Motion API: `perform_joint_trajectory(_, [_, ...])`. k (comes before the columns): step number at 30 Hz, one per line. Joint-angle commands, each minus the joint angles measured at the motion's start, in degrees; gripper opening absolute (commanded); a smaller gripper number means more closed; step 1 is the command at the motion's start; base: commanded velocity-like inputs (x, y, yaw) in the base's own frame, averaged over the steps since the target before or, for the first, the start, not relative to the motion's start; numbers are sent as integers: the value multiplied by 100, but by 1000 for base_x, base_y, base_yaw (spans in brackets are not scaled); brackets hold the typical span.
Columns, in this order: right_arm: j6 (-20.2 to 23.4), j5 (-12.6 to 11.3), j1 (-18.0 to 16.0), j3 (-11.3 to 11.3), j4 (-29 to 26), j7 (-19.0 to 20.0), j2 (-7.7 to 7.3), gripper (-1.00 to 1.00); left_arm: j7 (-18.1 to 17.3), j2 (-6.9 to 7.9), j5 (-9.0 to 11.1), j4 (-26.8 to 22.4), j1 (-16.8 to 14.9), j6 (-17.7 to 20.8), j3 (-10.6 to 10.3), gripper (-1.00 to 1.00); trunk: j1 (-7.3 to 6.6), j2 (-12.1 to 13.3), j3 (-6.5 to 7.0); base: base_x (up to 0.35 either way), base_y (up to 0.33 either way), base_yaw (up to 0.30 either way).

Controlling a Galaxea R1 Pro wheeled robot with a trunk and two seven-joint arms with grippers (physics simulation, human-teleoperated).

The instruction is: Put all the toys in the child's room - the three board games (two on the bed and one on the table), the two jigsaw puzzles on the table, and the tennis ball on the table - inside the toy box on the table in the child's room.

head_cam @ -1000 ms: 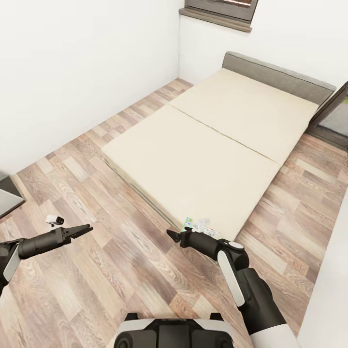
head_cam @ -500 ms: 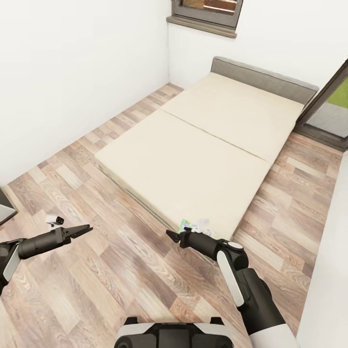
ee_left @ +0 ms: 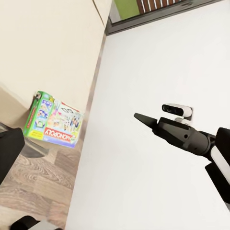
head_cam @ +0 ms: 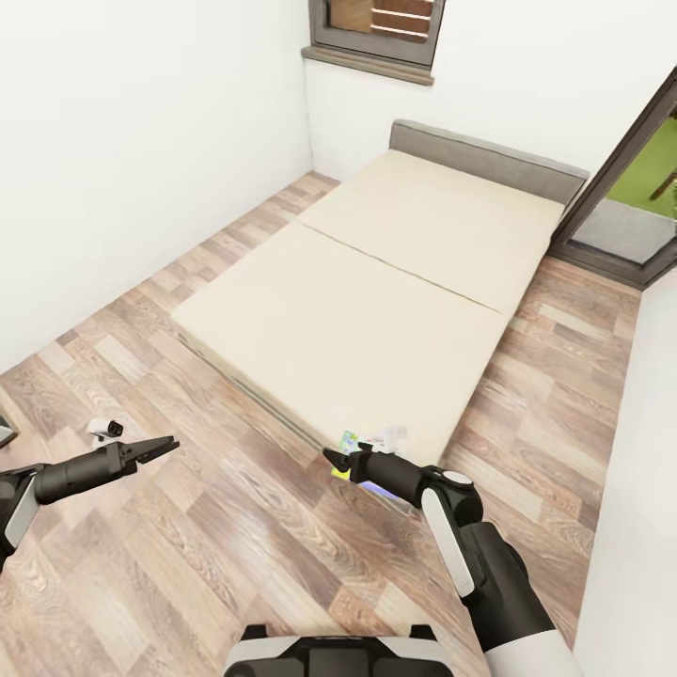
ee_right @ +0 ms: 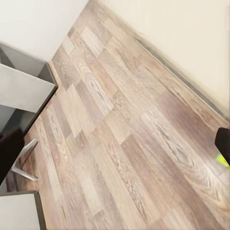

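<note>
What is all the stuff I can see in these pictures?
Bed: one, beige mattress, grey headboard, in the room's corner.
Monopoly board game: one, green and white, at the bed's near corner, partly behind the right arm.
Floor: wood planks, brown.
Walls: white.
Window: one, dark frame, above the headboard.
Glass door: one, dark frame, right of the bed.
Grey furniture: by the wall; I cannot tell what it is.
Left gripper: one, black, over the floor.
Right gripper: one, black, near the bed's corner.
</note>
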Motion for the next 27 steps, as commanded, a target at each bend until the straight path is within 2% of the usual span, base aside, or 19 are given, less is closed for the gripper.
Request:
perform_joint_trajectory(1, [26, -25, -3, -5, -3, 1, 2, 100, -21, 2, 3, -1, -1, 61, 3, 100, 3, -8, 2, 0, 44, -125])
perform_joint_trajectory(8, [-178, -26, -3, -6, 6, 1, 2, 100, -23, 2, 7, -1, -1, 57, 8, 100, 3, -8, 62, 0, 129, -125])
perform_joint_trajectory(22, [-215, -27, -3, -2, 49, 1, 2, 100, -23, 2, 8, -1, -1, 57, 8, 100, 3, -8, 182, 0, 20, -125])
perform_joint_trajectory(27, [-216, -27, -3, -2, 51, 1, 2, 100, -23, 2, 8, -1, -1, 60, 9, 100, 3, -8, 225, 0, 129, -125])
